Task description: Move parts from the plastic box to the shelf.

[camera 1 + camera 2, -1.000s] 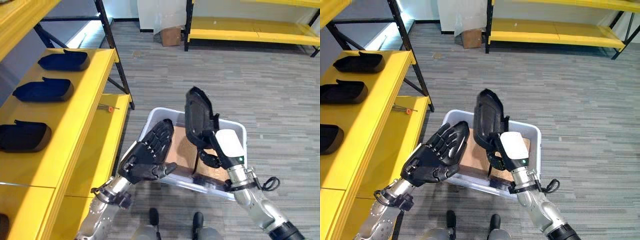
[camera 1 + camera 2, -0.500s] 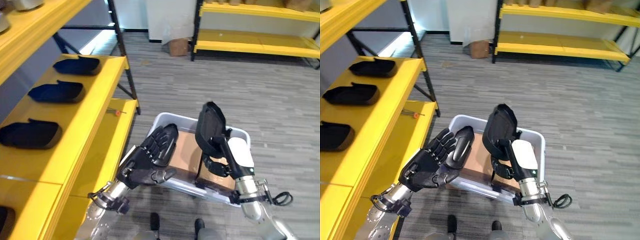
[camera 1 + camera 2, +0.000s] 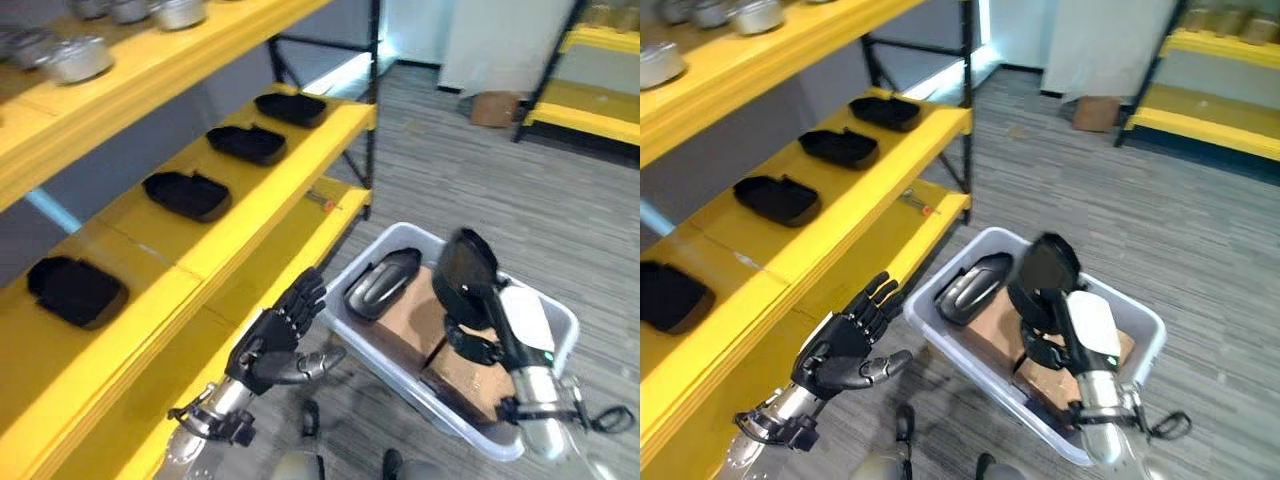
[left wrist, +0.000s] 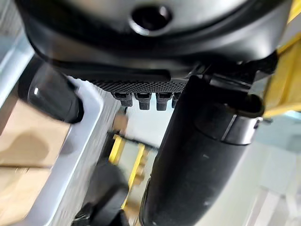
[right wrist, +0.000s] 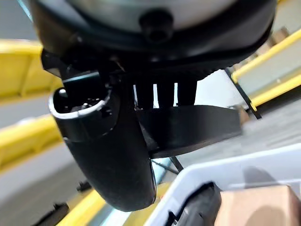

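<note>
Broadly, a yellow shelf (image 3: 250,215) runs along the robot's left, with an upper level carrying metal pots (image 3: 75,58) and a middle level carrying four black parts in a row: the farthest (image 3: 290,107), the next (image 3: 246,143), the third (image 3: 186,194) and the nearest (image 3: 76,291). A second yellow rack (image 3: 1210,110) stands far off across the grey floor (image 3: 560,220), with a cardboard carton (image 3: 1095,113) beside it.

On the floor just beside the shelf's lower level sits the white plastic box (image 3: 375,375). Inside it lie brown cardboard blocks (image 3: 410,318), and a dark part with a grey edge (image 3: 380,282) rests in the corner nearest the shelf.

The right robot hand (image 3: 480,335) is over the box, its fingers and thumb curled round a black part (image 3: 462,278) that it holds upright above the cardboard, clear of the part lying in the corner.

The left robot hand (image 3: 275,340) hangs between the shelf and the box, fingers straight and spread, thumb out, holding nothing.

A small orange-tipped tool (image 3: 918,204) lies on the shelf's lower level.
</note>
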Available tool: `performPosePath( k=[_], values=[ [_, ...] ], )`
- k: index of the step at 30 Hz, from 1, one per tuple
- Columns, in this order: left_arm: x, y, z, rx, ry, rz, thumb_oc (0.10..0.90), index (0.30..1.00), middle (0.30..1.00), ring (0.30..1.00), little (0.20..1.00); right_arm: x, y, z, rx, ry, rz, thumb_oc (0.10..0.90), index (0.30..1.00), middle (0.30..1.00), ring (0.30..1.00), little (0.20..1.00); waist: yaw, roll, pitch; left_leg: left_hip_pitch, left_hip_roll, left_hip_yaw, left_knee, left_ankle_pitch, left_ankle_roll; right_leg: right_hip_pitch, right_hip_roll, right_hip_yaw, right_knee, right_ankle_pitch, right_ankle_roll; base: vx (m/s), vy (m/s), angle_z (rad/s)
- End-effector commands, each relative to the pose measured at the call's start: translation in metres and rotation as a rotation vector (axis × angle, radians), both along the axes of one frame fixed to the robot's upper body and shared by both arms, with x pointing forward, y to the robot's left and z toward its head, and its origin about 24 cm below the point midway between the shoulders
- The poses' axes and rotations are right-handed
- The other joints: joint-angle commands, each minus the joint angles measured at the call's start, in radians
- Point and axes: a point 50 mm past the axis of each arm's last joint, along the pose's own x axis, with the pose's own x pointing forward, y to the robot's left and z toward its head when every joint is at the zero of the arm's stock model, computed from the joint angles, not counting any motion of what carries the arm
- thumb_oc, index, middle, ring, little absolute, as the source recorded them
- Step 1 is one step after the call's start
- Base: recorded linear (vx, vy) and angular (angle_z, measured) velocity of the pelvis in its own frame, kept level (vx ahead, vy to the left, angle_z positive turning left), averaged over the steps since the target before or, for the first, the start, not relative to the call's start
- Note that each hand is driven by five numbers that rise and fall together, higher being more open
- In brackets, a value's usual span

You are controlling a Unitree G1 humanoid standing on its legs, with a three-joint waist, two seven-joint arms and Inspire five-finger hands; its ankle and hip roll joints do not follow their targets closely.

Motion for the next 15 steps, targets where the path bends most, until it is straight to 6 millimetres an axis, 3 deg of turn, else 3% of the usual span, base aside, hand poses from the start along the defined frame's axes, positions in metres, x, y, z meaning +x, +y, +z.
performPosePath(
  k=[1,2,4,5,7,10,13,15],
  values=[
    [0.020,-0.002,0.057,-0.140,-0.276,-0.028,0.900,1.000,1.000,1.000,1.000,0.025,0.021,0.070,0.035,-0.409,0.138,0.400,0.300,0.300,0.300,0.300,-0.055,-0.041,-0.046,0.124,0.009,0.008,0.001,0.070,0.006,0.009,0.051,0.052,0.007,-0.030,0.043,-0.16,0.301,0.68],
    [0.022,-0.005,0.060,-0.174,-0.297,-0.027,0.900,1.000,1.000,1.000,1.000,0.022,0.020,0.072,0.067,-0.445,0.146,0.400,0.300,0.300,0.300,0.300,-0.078,-0.044,-0.051,0.148,0.068,0.059,0.030,0.100,-0.007,-0.002,0.027,0.026,0.038,-0.041,0.039,-0.14,0.319,0.74],
    [0.027,-0.009,0.067,-0.136,-0.349,0.010,0.900,1.000,1.000,1.000,1.000,0.020,0.024,0.079,0.079,-0.504,0.187,0.400,0.300,0.300,0.300,0.300,-0.105,-0.044,-0.056,0.173,0.142,0.075,0.086,0.159,-0.029,-0.027,0.001,0.019,0.090,-0.058,0.026,-0.16,0.395,1.23],
    [0.028,-0.009,0.069,-0.128,-0.359,0.022,0.900,1.000,1.000,1.000,1.000,0.020,0.024,0.080,0.083,-0.516,0.196,0.400,0.300,0.300,0.300,0.300,-0.109,-0.043,-0.058,0.183,0.150,0.074,0.092,0.166,-0.033,-0.032,-0.006,0.018,0.098,-0.061,0.025,-0.19,0.514,1.05],
    [0.029,-0.008,0.073,-0.075,-0.381,0.078,0.900,1.000,1.000,1.000,1.000,0.018,0.028,0.088,0.083,-0.536,0.234,0.400,0.300,0.300,0.300,0.300,-0.114,-0.017,-0.069,0.205,0.139,0.088,0.065,0.169,-0.042,-0.040,-0.043,0.014,0.105,-0.057,0.040,-0.21,0.655,0.58],
    [0.025,-0.003,0.073,-0.090,-0.369,0.088,0.900,1.000,1.000,1.000,1.000,0.016,0.028,0.091,0.098,-0.552,0.249,0.400,0.300,0.300,0.300,0.300,-0.104,0.006,-0.077,0.223,0.105,0.115,0.012,0.126,-0.036,-0.013,-0.082,0.002,0.081,-0.035,0.074,-0.11,0.469,0.53],
    [0.021,0.006,0.072,-0.084,-0.372,0.129,0.900,1.000,1.000,1.000,1.000,0.011,0.033,0.096,0.135,-0.571,0.284,0.400,0.300,0.300,0.300,0.300,-0.090,0.014,-0.083,0.237,0.064,0.127,-0.029,0.075,-0.019,0.007,-0.114,-0.010,0.060,-0.013,0.103,-0.11,0.512,0.71],
    [0.019,0.011,0.075,-0.049,-0.393,0.150,0.900,1.000,1.000,1.000,1.000,0.012,0.040,0.098,0.136,-0.567,0.304,0.400,0.300,0.300,0.300,0.300,-0.060,0.014,-0.086,0.249,0.025,0.125,-0.060,0.050,-0.005,0.024,-0.143,-0.046,0.024,0.020,0.129,-0.15,0.454,0.55]
  ],
)
